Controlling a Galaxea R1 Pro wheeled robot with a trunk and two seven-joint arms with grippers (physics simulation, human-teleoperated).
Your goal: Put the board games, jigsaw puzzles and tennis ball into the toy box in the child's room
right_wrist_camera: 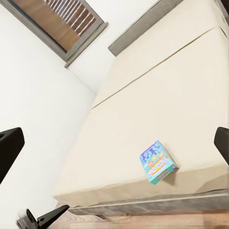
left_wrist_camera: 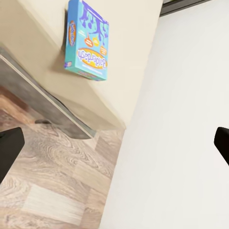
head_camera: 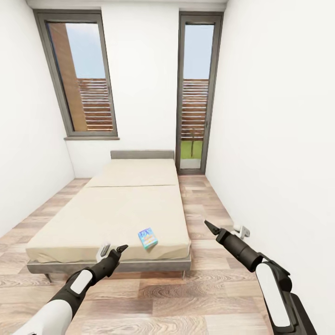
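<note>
Blue board game (head_camera: 148,237) near bed's (head_camera: 116,209) foot edge, just right of left gripper (head_camera: 122,249); both grippers look open, empty

1. The floor (head_camera: 186,298) is wood plank with a visible grain and a faint satin sheen.
2. Ahead of both grippers, the bed (head_camera: 116,209) has a plain matt cream cloth mattress, smooth, on a dull grey base.
3. The board game (head_camera: 148,238) near the mattress's front edge looks like printed card, slightly glossy.
4. The walls (head_camera: 279,139) are flat matt white.
5. The window frames (head_camera: 108,83) look like smooth grey painted metal.
6. The left gripper (head_camera: 122,249) and the right gripper (head_camera: 209,228) look like matt black plastic; the arm shells behind are glossy white.
</note>
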